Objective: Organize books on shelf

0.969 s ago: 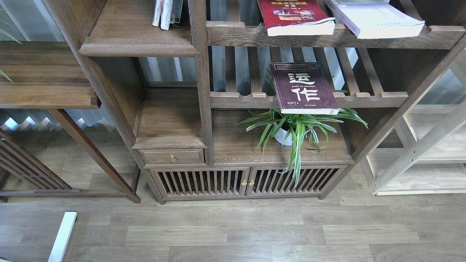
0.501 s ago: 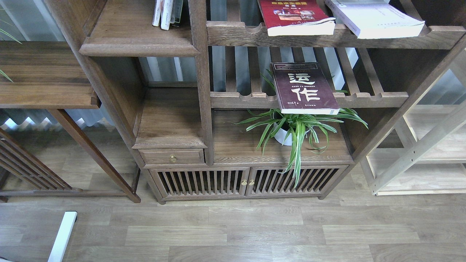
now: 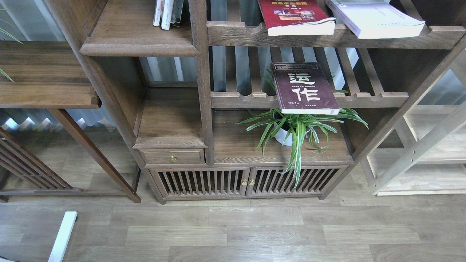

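Neither arm is showing in the head view, so whether either set of jaws is standing apart or together cannot be told.

The dark maroon book (image 3: 304,88) with big white characters is lying flat, cover up, on the middle slatted rack (image 3: 364,97), its near edge overhanging the scalloped front rail. On the slatted rack above (image 3: 236,34), the bright red book (image 3: 295,16) is lying flat with its page edge jutting past the rail, and the thick white book (image 3: 375,18) is lying just to its right, angled, apart from it.

The solid plank shelf (image 3: 138,49) with the rounded front edge is sitting at upper left; a few upright books (image 3: 166,12) are standing at its back right corner, beside the vertical post.

A potted spider plant (image 3: 296,129) is sitting directly under the maroon book, its leaves spilling over the cabinet doors (image 3: 247,182).
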Controlling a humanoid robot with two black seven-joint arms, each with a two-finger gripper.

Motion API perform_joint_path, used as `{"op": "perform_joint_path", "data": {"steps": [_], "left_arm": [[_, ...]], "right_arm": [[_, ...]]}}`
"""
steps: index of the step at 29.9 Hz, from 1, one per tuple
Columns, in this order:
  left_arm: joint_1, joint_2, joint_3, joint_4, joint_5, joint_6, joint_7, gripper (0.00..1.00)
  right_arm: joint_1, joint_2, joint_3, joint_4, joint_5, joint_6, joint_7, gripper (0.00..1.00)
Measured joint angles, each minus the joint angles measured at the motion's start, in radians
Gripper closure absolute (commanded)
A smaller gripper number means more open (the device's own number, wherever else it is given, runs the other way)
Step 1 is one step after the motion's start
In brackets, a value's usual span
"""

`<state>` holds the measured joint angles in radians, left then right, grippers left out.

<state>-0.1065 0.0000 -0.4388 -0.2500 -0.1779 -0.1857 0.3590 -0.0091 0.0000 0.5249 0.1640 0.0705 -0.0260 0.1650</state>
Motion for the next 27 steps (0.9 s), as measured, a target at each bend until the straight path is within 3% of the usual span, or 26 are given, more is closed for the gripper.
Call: {"op": "perform_joint_path", "data": {"steps": [8,14,20,27], "left_arm": [[-0.064,0.000,0.001,-0.012,0.009,-0.005,0.022,0.00],[-0.192,0.000,-0.016,-0.024,0.000,-0.011,0.091,0.00],[-0.274,0.000,-0.042,-0.024,-0.002,-0.012,0.096,0.00],[-0.360,0.000,-0.181,-0.032,-0.016,-0.021,0.092,0.00]], "right_arm": [[0.025,0.000,0.106,0.072,-0.039,0.058,0.002,0.00],[0.079,0.000,0.254,0.155,-0.102,0.094,0.001,0.00],[0.116,0.000,0.270,0.169,-0.105,0.109,0.004,0.00],[0.145,0.000,0.354,0.263,-0.105,0.271,0.004,0.00]]}}
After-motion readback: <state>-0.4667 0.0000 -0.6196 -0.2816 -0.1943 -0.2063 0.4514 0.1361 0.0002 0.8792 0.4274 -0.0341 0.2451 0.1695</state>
